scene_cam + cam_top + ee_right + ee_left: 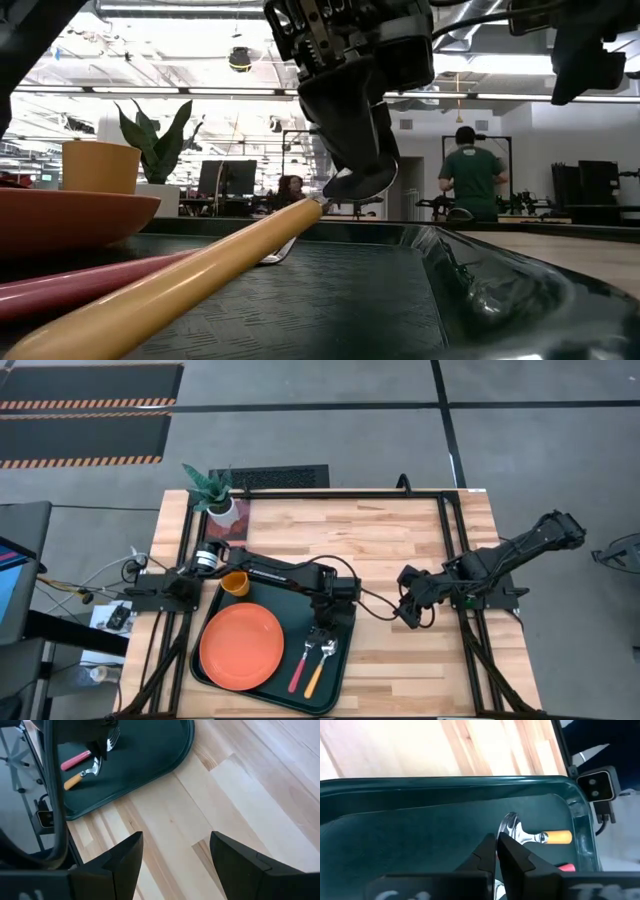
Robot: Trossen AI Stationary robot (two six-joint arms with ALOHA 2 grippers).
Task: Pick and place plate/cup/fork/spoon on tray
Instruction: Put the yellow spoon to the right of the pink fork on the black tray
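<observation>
The dark green tray (pixel 272 596) lies at the table's near left. On it rest the orange-red plate (pixel 241 645), the orange-yellow cup (pixel 235 582) at its far left corner, the pink-handled fork (pixel 297 673) and the orange-handled spoon (pixel 317 672), the two side by side right of the plate. My left gripper (pixel 320 633) is low over the utensils' metal ends, shut at the spoon's bowl (pixel 512 826). My right gripper (pixel 410 610) is open and empty above the bare table, right of the tray. My left gripper has its shut fingertips (pixel 506 843) at the edge of the spoon's bowl (pixel 358 184), coming from above and slanting down. The tips themselves hide the exact place of contact. The bowl end sits slightly raised, and the handle (pixel 190 275) slopes down to the tray floor.
A white pot with a green plant (pixel 222 508) stands at the table's far left corner. Bare wood lies right of the tray and along the far side. A person (pixel 472 175) stands in the room behind the table.
</observation>
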